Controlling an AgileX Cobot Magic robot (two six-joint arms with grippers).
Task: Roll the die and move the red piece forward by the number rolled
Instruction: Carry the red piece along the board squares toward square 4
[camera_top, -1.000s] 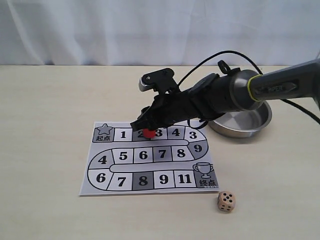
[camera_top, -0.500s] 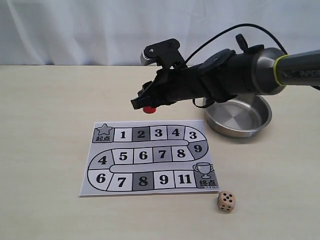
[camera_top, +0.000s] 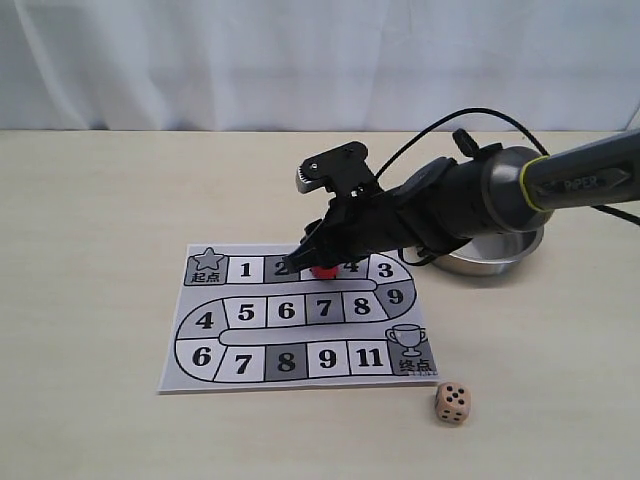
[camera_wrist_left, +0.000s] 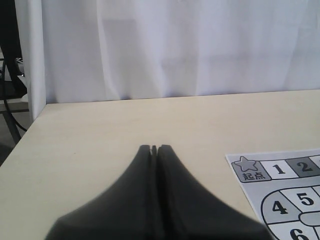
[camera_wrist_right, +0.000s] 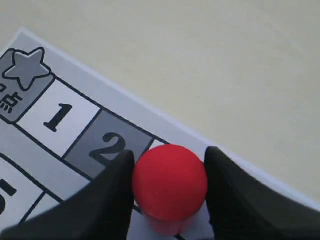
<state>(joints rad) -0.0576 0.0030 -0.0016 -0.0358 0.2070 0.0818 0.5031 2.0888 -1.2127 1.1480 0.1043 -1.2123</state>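
Observation:
The red piece (camera_top: 324, 270) (camera_wrist_right: 170, 180) is held between the two fingers of my right gripper (camera_top: 318, 262) (camera_wrist_right: 170, 153), which is shut on it. It sits low over the board's top row, on the square just past the dark 2 (camera_wrist_right: 111, 147); I cannot tell whether its base touches the paper. The die (camera_top: 453, 402), a light-wood cube with black pips, lies on the table off the board's near right corner, far from both grippers. My left gripper (camera_wrist_left: 154, 148) is shut on nothing, above bare table beside the board's star corner (camera_wrist_left: 248, 168).
The paper game board (camera_top: 200, 372) lies flat mid-table with numbered squares and a trophy square at its near right. A shallow metal bowl (camera_top: 510, 252) stands behind the right arm. The arm's black cable (camera_top: 440, 122) loops above it.
The right gripper, shut on the red piece throughout, lifted it from the 2–3 boundary, swung it up behind the board, then lowered it one square further right. The die has not moved.

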